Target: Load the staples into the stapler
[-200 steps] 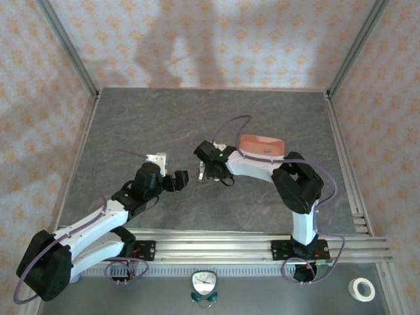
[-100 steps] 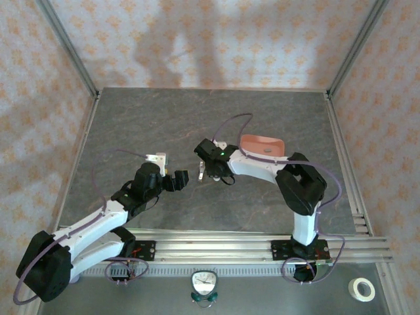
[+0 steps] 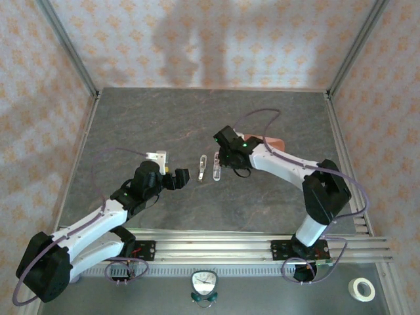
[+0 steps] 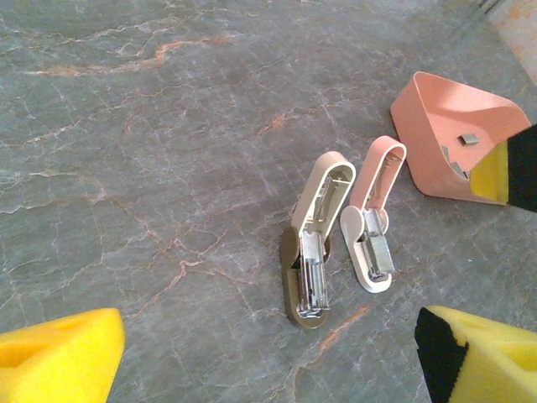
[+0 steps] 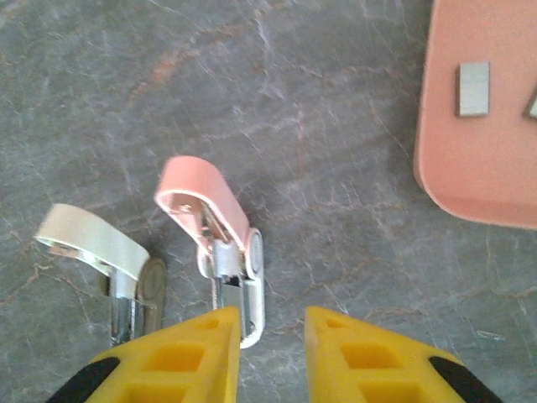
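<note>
- The left pincer (image 3: 180,178) hangs wide open and empty, with its yellow fingers (image 4: 59,361) far apart above the grey bench (image 3: 144,118).
- The right pincer (image 5: 273,353) is parted by a narrow gap and grips nothing. It sits just at 2 o'clock of the pink stapler (image 5: 214,227), which lies flipped open.
- The beige stapler (image 4: 315,243), also open, lies just beside the pink one, at its 9 o'clock in the right wrist view.
- The staples (image 5: 473,88) rest in the salmon tray (image 5: 478,159), at 1 o'clock from the pink stapler.
</note>
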